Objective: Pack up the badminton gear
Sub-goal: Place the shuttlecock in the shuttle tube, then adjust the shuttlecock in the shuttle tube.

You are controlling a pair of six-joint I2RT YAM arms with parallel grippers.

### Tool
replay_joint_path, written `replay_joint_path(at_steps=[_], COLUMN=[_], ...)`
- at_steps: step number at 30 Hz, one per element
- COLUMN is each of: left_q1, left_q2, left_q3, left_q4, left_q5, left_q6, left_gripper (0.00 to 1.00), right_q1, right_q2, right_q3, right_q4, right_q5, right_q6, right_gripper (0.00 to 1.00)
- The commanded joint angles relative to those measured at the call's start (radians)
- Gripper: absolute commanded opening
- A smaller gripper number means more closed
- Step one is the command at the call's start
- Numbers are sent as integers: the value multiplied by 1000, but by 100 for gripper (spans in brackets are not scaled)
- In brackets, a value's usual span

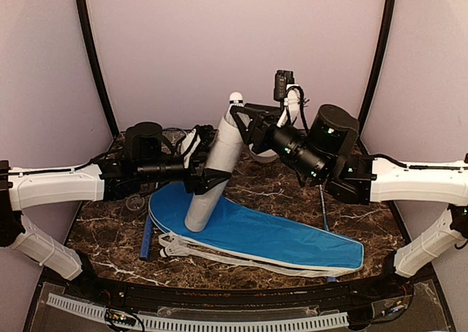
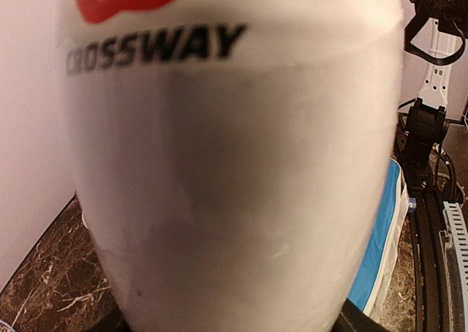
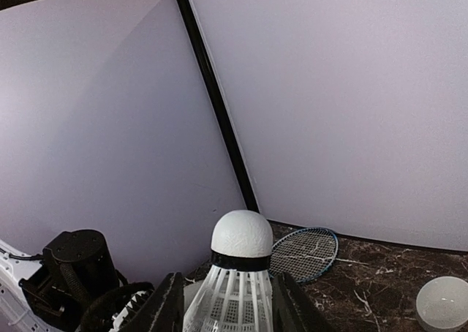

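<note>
Shuttlecock held at the tube's upper end, with both arms busy.

The shuttlecock (image 3: 241,238) is gripped by its skirt in the right end effector (image 3: 232,299), cork uppermost, just at the top of the tube (image 1: 223,145) and seemingly lined up for loading. The left end effector (image 1: 208,177) is clenched around the tube's middle and holds it tilted toward the right arm, probably so that end is reachable. The tube's foot appears to rest on the racket cover (image 1: 278,237), which lies flat on the table (image 1: 110,215). A racket (image 3: 306,251) lies behind, near a bowl (image 3: 442,303) — packing looks early.
</note>
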Motion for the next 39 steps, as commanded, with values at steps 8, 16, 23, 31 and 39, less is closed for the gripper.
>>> replay_joint_path(at_steps=[8,16,23,31,39], left_q1=[5,-17,-60,-112,-147], left_q2=[13,17,23,48,62], left_q3=[-4,3,22,39,46], left_q4=[-45,-98,-150,-194,-204], left_q5=[11,-15,2,12,21], left_q6=[-13,79,126,150,151], left_gripper=[68,68,68,68,68], right_q1=[18,-12,-190,-263,-264], right_q2=[-71,-122,-134,-46,-22], right_q3=[7,227,486,697,648], right_q4=[-148,-587,-1093,-1376,-1365], right_q5=[-53,-84,-429,-686,-742], right_q6=[22,34,67,13,-41], right_gripper=[62,73,74,72,67])
